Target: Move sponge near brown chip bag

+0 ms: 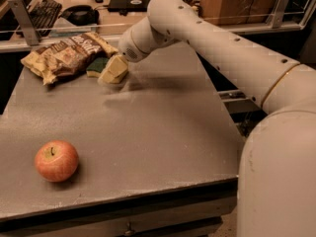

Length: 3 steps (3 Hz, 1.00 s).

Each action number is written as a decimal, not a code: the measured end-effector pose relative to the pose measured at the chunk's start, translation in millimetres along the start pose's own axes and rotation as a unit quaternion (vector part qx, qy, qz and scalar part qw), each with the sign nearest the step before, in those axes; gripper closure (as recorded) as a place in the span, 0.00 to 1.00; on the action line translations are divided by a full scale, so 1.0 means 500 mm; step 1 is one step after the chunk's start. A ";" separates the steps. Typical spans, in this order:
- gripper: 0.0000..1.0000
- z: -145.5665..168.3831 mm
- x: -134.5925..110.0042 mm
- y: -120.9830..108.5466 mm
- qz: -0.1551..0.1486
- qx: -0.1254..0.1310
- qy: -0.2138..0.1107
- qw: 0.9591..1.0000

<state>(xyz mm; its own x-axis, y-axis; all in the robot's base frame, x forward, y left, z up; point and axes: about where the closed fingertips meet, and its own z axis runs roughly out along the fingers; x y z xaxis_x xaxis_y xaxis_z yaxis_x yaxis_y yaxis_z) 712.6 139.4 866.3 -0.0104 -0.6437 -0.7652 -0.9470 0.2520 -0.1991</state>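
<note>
The brown chip bag (66, 56) lies crinkled at the far left of the grey table (158, 132). The sponge (98, 66) shows its dark green top right beside the bag's right end, touching it or nearly so, low on the table. My gripper (114, 70) is right at the sponge's right side, at the end of the white arm (207, 38) that reaches in from the right. The pale part at the gripper hides the sponge's right side.
A red-yellow apple (56, 160) sits near the table's front left. Behind the table runs a rail with metal posts (22, 19), and beyond it a desk holds a keyboard (44, 9). The robot's white body (281, 172) fills the right.
</note>
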 end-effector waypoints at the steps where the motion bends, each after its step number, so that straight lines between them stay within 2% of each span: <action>1: 0.00 -0.091 0.039 -0.001 0.010 0.012 -0.025 1.000; 2: 0.00 -0.190 0.041 0.055 0.005 0.005 -0.094 0.996; 3: 0.00 -0.269 0.067 0.044 0.000 0.028 -0.118 0.993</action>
